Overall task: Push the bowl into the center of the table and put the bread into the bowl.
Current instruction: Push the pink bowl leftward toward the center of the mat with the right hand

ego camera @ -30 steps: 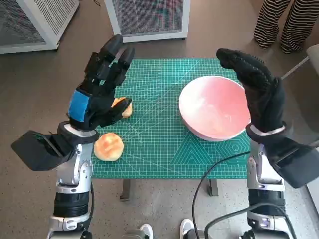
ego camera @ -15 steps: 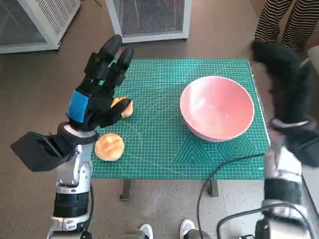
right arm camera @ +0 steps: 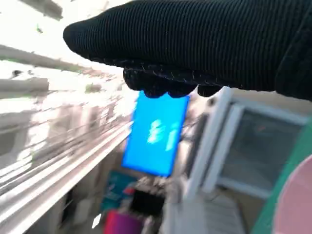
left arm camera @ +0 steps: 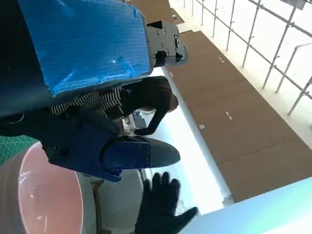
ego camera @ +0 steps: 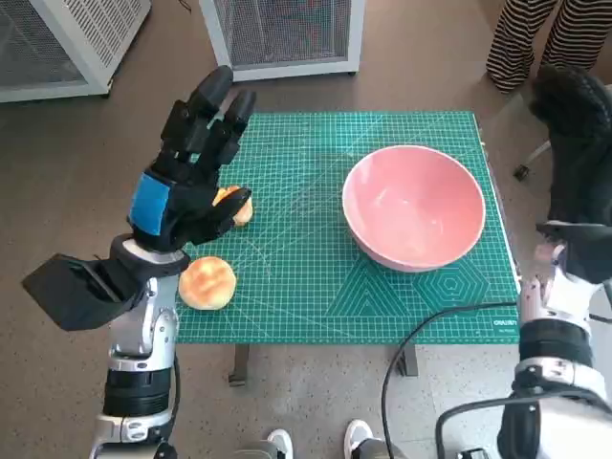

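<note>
One pink bowl (ego camera: 414, 206) sits right of centre on the green table (ego camera: 306, 287); two bread rolls (ego camera: 207, 282) lie at left. Above them the left hand (ego camera: 186, 177) is raised, fingers (ego camera: 212, 100) spread, holding nothing. At the right edge the right hand (ego camera: 579, 143) is lifted; I cannot tell its fingers' state.

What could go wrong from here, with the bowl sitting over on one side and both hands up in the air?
The pink bowl sits near the table's right edge, and the right hand is off beyond that edge, so a poorly aimed push might tip the bowl rather than slide it. One bread roll lies close to the front edge, and the left hand could knock it off while reaching.
</note>
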Robot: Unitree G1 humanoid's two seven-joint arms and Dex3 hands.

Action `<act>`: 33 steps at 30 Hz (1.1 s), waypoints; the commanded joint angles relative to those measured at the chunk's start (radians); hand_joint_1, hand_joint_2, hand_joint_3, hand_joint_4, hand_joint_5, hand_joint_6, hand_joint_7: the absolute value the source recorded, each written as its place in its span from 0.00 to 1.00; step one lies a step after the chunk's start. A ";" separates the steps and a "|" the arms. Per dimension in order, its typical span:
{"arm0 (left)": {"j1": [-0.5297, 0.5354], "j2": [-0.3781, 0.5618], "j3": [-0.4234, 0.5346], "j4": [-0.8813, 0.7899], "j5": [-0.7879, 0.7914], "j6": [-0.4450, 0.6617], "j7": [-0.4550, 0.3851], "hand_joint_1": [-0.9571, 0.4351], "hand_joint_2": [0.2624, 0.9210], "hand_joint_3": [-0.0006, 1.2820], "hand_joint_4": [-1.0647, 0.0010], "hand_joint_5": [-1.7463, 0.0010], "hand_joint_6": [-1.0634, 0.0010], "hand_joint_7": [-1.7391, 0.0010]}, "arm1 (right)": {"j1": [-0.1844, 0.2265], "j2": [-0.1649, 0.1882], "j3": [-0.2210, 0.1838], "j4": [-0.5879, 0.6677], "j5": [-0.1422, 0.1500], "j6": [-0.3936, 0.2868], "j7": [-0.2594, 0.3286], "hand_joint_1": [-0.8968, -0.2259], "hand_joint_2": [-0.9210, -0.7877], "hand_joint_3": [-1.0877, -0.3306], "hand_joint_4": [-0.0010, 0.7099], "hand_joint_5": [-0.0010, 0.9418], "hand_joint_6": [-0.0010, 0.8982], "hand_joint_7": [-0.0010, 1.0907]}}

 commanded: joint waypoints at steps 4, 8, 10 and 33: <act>0.005 -0.004 -0.003 -0.001 0.007 -0.011 0.004 0.23 1.00 0.27 0.84 0.99 1.00 0.78 | 0.002 -0.019 -0.013 0.111 -0.024 0.111 -0.081 0.53 0.00 0.32 0.23 0.00 0.00 0.47; 0.006 -0.002 -0.002 -0.001 0.005 -0.010 0.002 0.23 1.00 0.27 0.84 0.99 1.00 0.78 | 0.009 -0.013 -0.026 0.142 -0.015 0.179 -0.092 0.53 0.00 0.33 0.23 0.01 0.00 0.48; 0.008 0.000 -0.001 -0.004 0.004 -0.008 0.001 0.23 1.00 0.27 0.84 0.99 1.00 0.78 | 0.012 -0.008 -0.029 0.152 -0.018 0.210 -0.100 0.52 0.00 0.33 0.24 0.01 0.00 0.48; 0.033 0.026 0.017 -0.030 -0.021 0.020 -0.016 0.23 1.00 0.27 0.83 0.99 1.00 0.77 | 0.044 0.101 -0.082 0.191 -0.004 0.449 -0.139 0.51 0.00 0.36 0.26 0.01 0.05 0.45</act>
